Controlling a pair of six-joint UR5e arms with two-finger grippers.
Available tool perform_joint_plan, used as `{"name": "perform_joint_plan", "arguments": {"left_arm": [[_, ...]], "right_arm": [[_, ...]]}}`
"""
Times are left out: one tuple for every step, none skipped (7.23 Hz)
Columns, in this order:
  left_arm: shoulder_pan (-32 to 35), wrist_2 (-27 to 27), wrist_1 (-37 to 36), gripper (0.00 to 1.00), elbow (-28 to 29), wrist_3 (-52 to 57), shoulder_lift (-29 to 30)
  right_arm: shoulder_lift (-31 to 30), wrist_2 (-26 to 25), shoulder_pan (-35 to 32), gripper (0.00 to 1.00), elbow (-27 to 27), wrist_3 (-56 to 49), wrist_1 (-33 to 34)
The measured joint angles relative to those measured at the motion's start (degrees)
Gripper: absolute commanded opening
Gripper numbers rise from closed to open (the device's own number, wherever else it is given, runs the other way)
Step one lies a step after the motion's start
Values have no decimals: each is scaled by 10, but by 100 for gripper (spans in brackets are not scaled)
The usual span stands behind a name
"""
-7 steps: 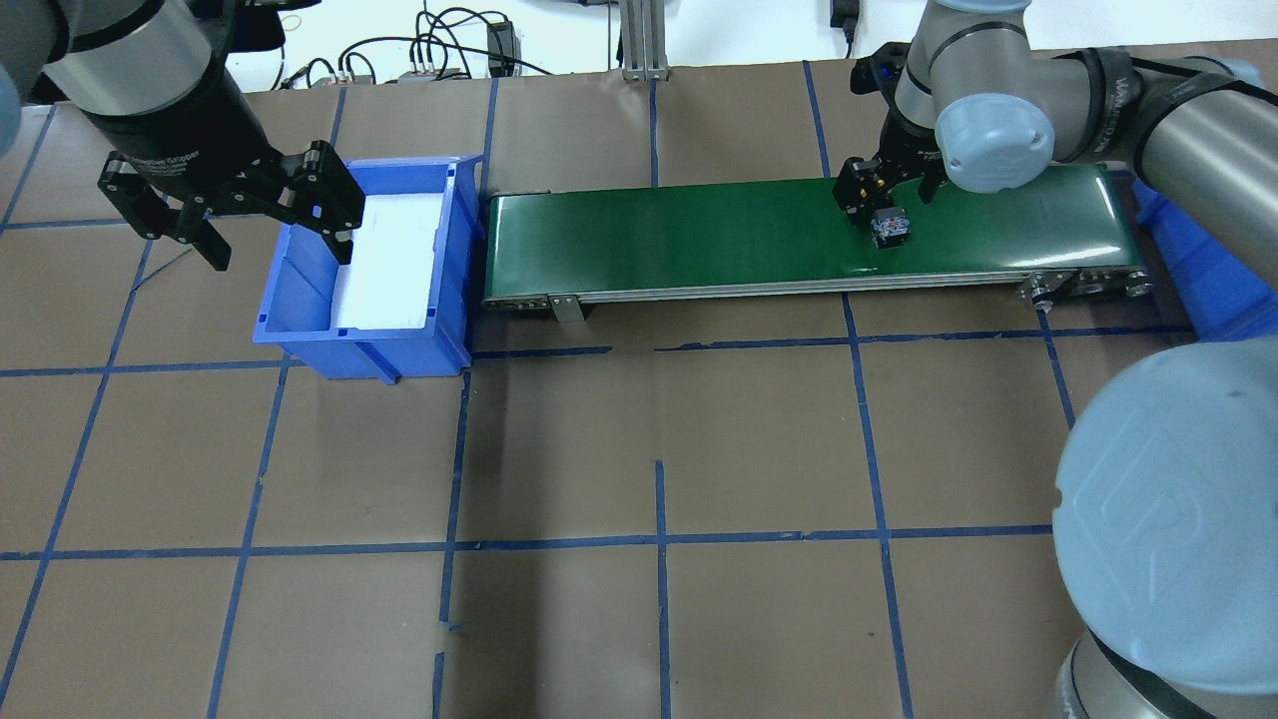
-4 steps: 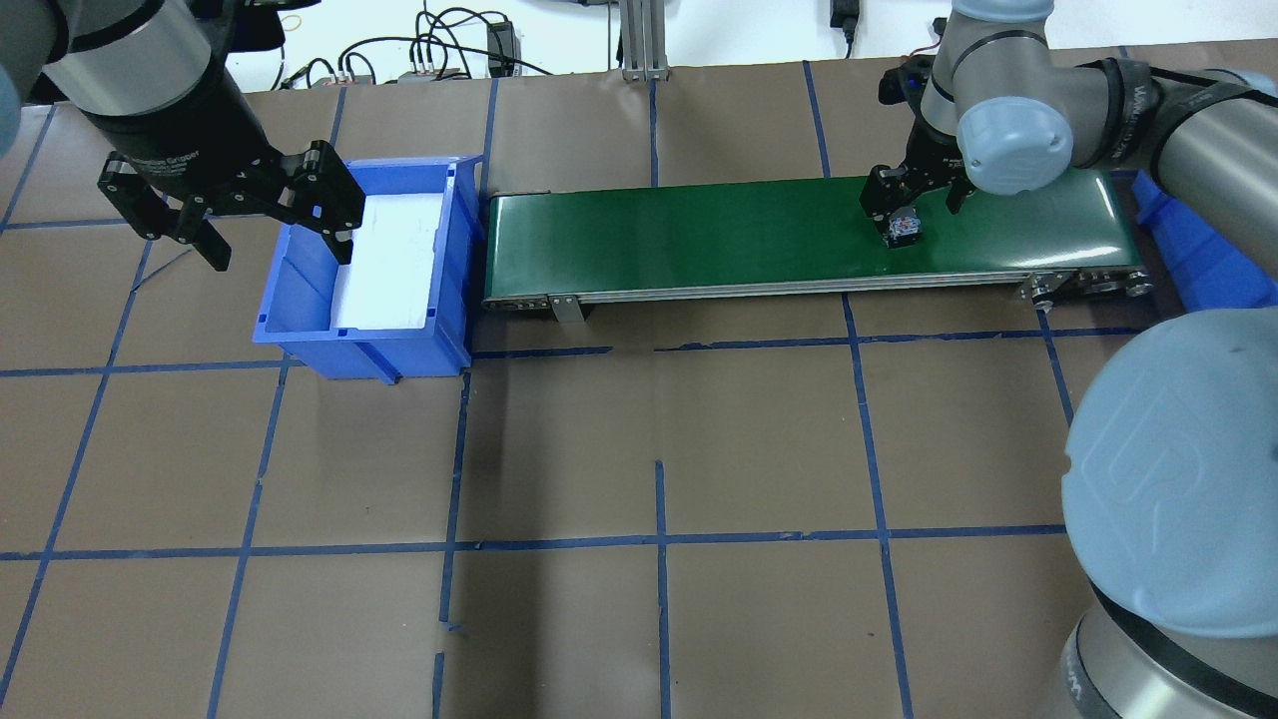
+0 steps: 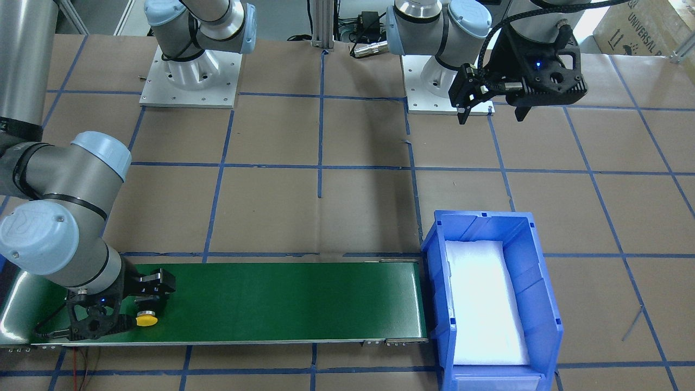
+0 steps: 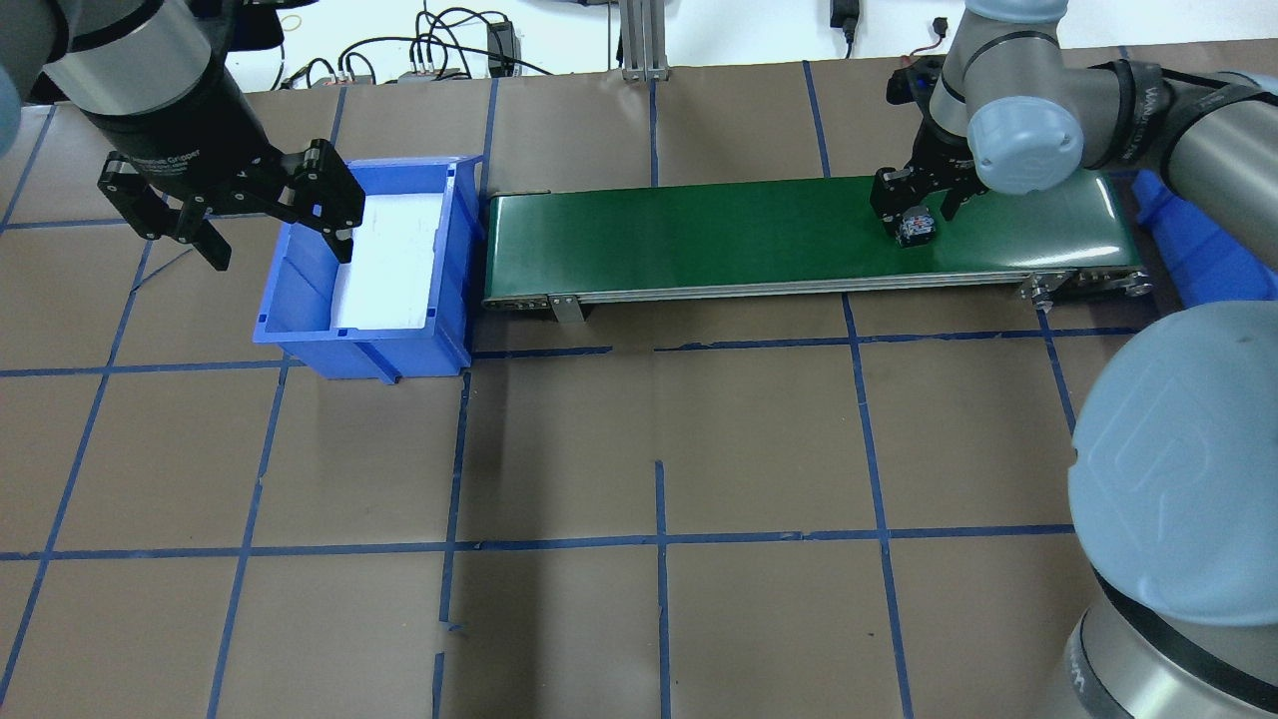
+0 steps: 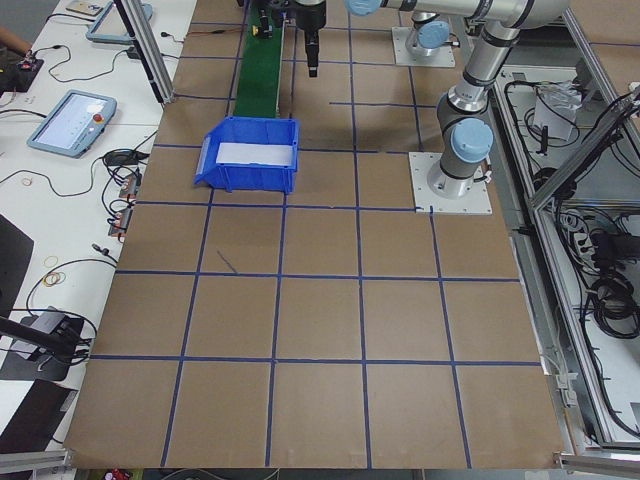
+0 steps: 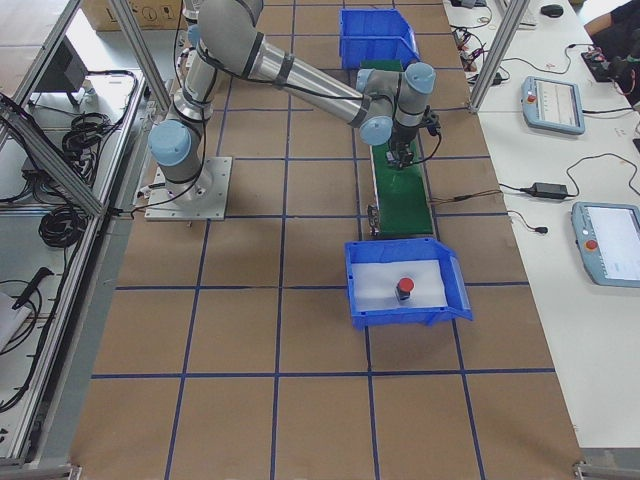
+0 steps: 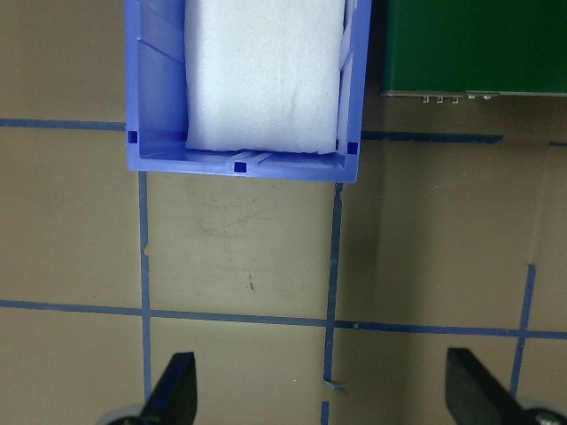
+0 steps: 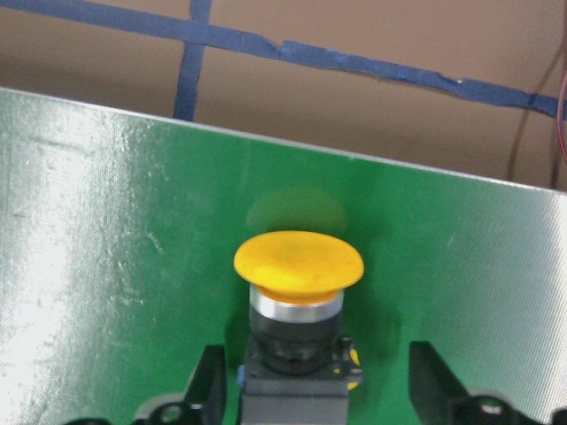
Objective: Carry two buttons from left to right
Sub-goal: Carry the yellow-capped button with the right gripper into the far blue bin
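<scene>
The yellow-capped button (image 8: pixel 298 263) lies on its side on the green conveyor belt (image 4: pixel 699 230), near the belt's right end (image 4: pixel 917 228); it also shows in the front view (image 3: pixel 146 320). My right gripper (image 8: pixel 319 398) is open and straddles its black body, with a gap on one side (image 4: pixel 914 208). The red-capped button (image 6: pixel 403 288) sits in the right blue bin (image 6: pixel 440 300). My left gripper (image 4: pixel 230 215) is open and empty, above the table by the left blue bin (image 4: pixel 300 335); it also shows in the left wrist view (image 7: pixel 328 394).
The left bin holds only a white foam pad (image 4: pixel 389 260). The right bin's edge (image 4: pixel 1188 250) stands just past the belt's right end. The brown table carries blue tape grid lines (image 4: pixel 659 539). Cables lie along the far edge (image 4: pixel 449 50).
The yellow button has shifted right along the belt, and my right gripper has moved right with it, staying over it. The left arm has not moved.
</scene>
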State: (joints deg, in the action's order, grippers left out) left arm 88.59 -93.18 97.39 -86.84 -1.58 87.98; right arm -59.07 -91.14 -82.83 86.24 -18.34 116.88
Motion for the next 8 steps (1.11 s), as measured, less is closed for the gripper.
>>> {"name": "perform_joint_plan", "arguments": {"left_arm": [[0, 0, 0, 100, 0, 0, 0], [0, 0, 0, 100, 0, 0, 0], [0, 0, 0, 100, 0, 0, 0], [0, 0, 0, 100, 0, 0, 0], [0, 0, 0, 100, 0, 0, 0], [0, 0, -1, 100, 0, 0, 0], [0, 0, -2, 100, 0, 0, 0], [0, 0, -2, 100, 0, -1, 0]], "right_arm": [[0, 0, 9, 7, -1, 0, -1], [-1, 0, 18, 7, -5, 0, -2], [-5, -1, 29, 7, -15, -2, -7], [-11, -7, 51, 8, -33, -12, -26], [-20, -14, 93, 8, -52, -32, -51], [-30, -18, 150, 8, -65, -66, -63], [-37, -18, 205, 8, -77, -118, -67], [-43, -9, 253, 9, -88, -186, -71]]}}
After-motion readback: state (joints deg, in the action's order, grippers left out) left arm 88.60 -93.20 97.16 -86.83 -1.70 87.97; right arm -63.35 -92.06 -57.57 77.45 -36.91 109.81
